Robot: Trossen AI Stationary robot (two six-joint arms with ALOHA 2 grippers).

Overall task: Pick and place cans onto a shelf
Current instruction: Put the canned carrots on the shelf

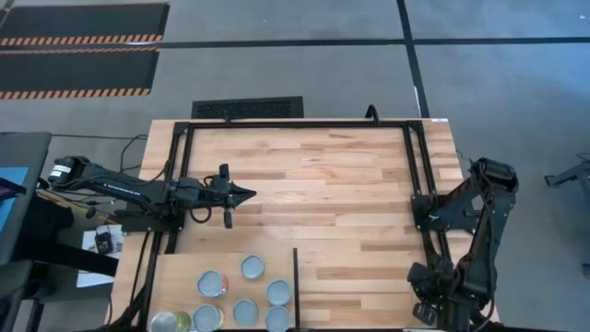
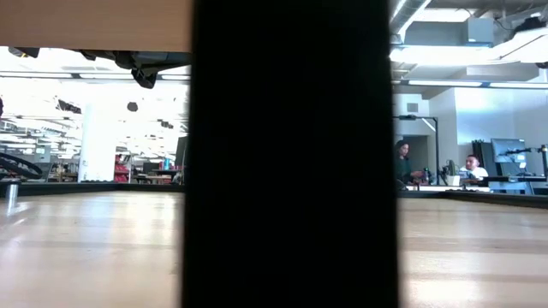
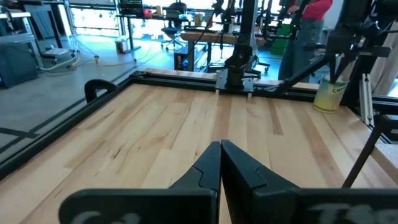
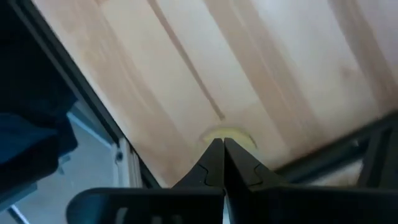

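Tabletop (image 1: 332, 184) bare mid; cans (image 1: 241, 295) on shelf (image 1: 175, 277), L fingers (image 1: 247, 195) closed.

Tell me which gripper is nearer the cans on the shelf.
Left. The left gripper hovers just beyond the shelf and its cans; the right gripper sits folded across the table, past the divider.

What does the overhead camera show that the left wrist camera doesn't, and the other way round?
Only the high view shows the cans standing on the pale shelf beside its dark divider, and the right arm folded at the table's right edge with its tool low.

Only the left wrist view shows the room beyond the table, with desks and a person in red, plus a pale container by the far frame.

Both show the plank tabletop with its black frame and the left tool, shut and empty above bare wood.
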